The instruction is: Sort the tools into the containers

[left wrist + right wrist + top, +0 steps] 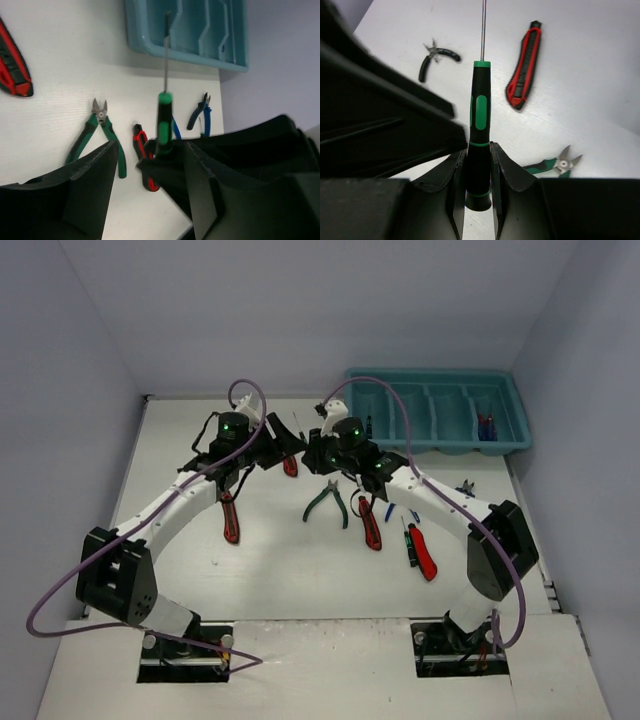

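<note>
My right gripper (476,150) is shut on the black end of a green-and-black screwdriver (480,115), whose thin shaft points away from it. In the left wrist view the screwdriver (164,122) stands between the fingers of my open left gripper (152,147), which do not touch it. From above, the two grippers meet over the middle of the table, left (285,448) and right (313,452). The teal tray (437,410) lies at the back right, with a few tools in its rightmost compartment (485,425).
Loose on the table are green pliers (328,502), red-and-black knives (230,518) (370,523) (425,552), a small screwdriver (410,540) and blue pliers (465,487). Dark pliers (437,57) lie to the left. Walls enclose the table.
</note>
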`<state>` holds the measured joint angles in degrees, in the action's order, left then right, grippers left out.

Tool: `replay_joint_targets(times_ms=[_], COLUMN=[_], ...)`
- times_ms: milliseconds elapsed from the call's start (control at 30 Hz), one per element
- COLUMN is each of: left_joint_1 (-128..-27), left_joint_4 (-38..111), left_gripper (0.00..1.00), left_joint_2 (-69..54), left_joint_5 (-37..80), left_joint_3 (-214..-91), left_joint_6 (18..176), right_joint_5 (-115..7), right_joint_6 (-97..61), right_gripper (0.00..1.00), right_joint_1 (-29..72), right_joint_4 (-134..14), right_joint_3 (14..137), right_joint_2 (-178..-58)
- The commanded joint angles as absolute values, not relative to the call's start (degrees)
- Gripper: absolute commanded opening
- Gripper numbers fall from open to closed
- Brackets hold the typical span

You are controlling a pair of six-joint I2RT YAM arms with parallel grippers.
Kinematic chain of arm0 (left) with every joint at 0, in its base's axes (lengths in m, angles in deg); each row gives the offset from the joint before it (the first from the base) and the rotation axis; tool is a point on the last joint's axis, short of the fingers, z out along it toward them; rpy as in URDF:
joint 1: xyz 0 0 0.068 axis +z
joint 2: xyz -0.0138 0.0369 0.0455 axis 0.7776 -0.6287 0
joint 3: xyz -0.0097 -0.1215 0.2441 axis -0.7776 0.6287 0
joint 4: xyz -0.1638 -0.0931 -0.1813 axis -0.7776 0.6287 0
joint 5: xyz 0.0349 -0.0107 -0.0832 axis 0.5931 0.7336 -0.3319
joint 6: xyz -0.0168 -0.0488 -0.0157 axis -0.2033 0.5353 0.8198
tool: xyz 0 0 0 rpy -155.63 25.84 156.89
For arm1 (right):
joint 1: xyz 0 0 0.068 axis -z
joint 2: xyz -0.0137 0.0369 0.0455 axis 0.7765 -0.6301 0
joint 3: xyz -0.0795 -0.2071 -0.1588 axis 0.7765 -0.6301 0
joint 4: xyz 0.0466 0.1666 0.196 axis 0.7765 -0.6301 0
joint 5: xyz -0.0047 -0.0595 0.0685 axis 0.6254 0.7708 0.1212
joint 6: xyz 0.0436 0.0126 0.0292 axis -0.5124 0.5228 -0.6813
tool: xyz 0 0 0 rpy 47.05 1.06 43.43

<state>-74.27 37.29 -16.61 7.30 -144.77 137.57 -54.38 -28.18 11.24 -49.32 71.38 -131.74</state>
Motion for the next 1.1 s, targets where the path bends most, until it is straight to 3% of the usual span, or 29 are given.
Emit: replay_joint_targets(times_ms=[0, 100, 367, 500, 633, 800, 1067], left_joint_1=[-74.5, -74.5, -74.6, -74.6, -74.6, -74.6, -74.6], left_joint_4=[43.1, 50.3, 64.1, 69.0, 71.6, 73.5, 74.5], left_gripper=[0.63, 0.71, 0.72, 0.72, 0.72, 0.72, 0.72], left_joint_2=[-10.4, -7.3, 3.6, 8.4, 11.8, 12.8, 10.1], left_joint_5=[14.6, 20.4, 29.7, 31.5, 31.8, 32.0, 31.4], left_joint_3=[-147.6, -148.4, -143.1, -139.5, -137.1, -137.9, -142.8], left_joint_6=[128.8, 123.1, 113.3, 112.0, 111.8, 110.4, 109.5], right_joint_5=[-50.0, -47.4, -45.6, -46.2, -45.8, -44.8, -42.0], right_joint_6=[-26.8, -24.9, -19.7, -19.5, -18.6, -16.7, -16.1], right_gripper=[0.0, 0.0, 0.03, 0.15, 0.38, 0.58, 0.55], right_joint_1=[16.7, 22.6, 32.7, 34.5, 34.8, 34.8, 34.8], right_joint_4=[-47.4, -48.7, -50.7, -52.1, -53.2, -54.1, -58.3], right_joint_3=[72.0, 74.2, 89.6, 96.5, 99.9, 99.7, 82.9], right_joint_2=[-129.3, -131.2, -147.1, -154.4, -157.9, -154.6, -136.5])
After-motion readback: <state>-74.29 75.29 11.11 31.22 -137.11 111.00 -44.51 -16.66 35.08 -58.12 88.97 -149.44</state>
